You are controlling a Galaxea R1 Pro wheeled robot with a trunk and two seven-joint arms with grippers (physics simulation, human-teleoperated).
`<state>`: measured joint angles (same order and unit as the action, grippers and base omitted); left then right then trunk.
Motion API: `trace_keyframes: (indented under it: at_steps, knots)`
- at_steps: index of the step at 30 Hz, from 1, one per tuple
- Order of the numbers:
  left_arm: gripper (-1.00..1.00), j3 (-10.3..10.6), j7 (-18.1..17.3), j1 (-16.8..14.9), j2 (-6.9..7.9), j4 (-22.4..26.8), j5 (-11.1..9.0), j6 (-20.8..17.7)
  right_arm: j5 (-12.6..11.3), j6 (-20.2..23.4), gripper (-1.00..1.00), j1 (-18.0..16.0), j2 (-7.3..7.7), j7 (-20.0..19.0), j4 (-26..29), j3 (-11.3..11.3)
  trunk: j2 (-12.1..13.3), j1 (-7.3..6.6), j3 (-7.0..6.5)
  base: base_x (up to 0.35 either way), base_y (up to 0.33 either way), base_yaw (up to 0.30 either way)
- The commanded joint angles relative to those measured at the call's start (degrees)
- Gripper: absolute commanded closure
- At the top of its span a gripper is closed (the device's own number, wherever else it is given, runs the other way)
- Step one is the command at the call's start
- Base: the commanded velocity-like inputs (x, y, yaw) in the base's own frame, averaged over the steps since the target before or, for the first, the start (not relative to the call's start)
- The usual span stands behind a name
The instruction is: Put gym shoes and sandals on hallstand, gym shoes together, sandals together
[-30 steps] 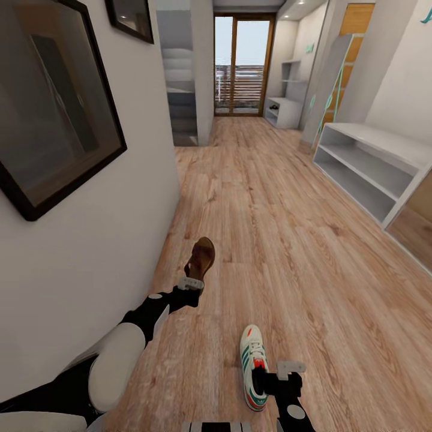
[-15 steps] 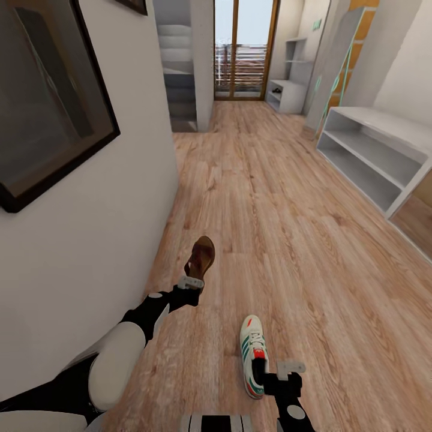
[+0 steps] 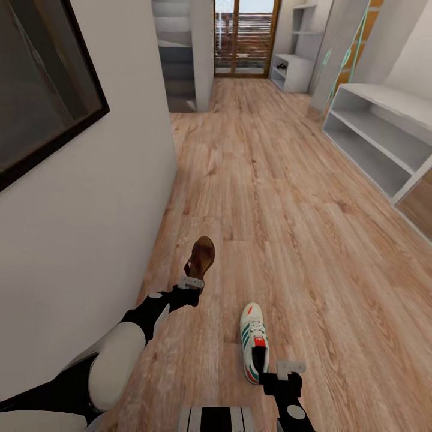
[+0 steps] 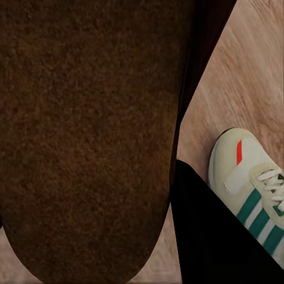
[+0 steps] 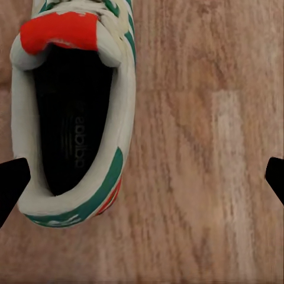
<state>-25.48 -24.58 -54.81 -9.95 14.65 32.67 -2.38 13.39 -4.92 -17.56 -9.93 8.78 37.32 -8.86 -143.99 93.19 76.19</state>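
Observation:
My left gripper (image 3: 192, 282) is shut on the heel end of a brown sandal (image 3: 201, 257), held off the corridor floor (image 3: 288, 228) beside the wall. The sandal's brown sole (image 4: 89, 136) is close up in the left wrist view. One white gym shoe (image 3: 252, 339) with green stripes lies on the planks, toe pointing away. My right gripper (image 3: 275, 365) hangs open over its heel end. In the right wrist view the gym shoe (image 5: 71, 112) lies near one fingertip (image 5: 12, 183), the other far off. The grey hallstand (image 3: 294, 69) stands at the corridor's far end.
A white wall (image 3: 102, 198) with a dark framed picture (image 3: 42, 90) runs close along my left arm. A plain white low shelf unit (image 3: 375, 135) lines the right side. A glazed door (image 3: 246, 36) closes the far end.
The whole picture has slid: door and shelves sit higher, so the camera moved. The gym shoe now lies farther ahead of my right gripper. The sandal stays in the left gripper.

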Motion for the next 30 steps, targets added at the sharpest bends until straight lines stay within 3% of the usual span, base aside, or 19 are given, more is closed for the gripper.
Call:
trace_keyframes:
  at_steps: [1, 11, 30]
  knots:
    - [1.00, -0.53, -0.38, -0.01, -0.05, 0.16, 0.47, -0.16, 0.51, -0.18, -1.00, -0.03, -0.07, 0.01, -0.04, -0.28, -0.02, -0.02, 0.13, 0.000, 0.000, 0.062]
    - [1.00, -0.52, -0.38, 0.12, -0.05, 0.12, 0.47, -0.16, 0.50, -0.18, -1.00, -0.02, -0.07, 0.01, 0.03, -0.30, -0.02, -0.02, 0.70, 0.000, 0.000, 0.130]
    - [1.00, -0.45, -0.38, -0.04, -0.05, 0.15, 0.47, -0.16, 0.49, -0.08, -1.00, -0.03, -0.07, 2.57, 3.53, -0.16, -0.05, 0.03, 1.15, 0.000, 0.000, 0.002]
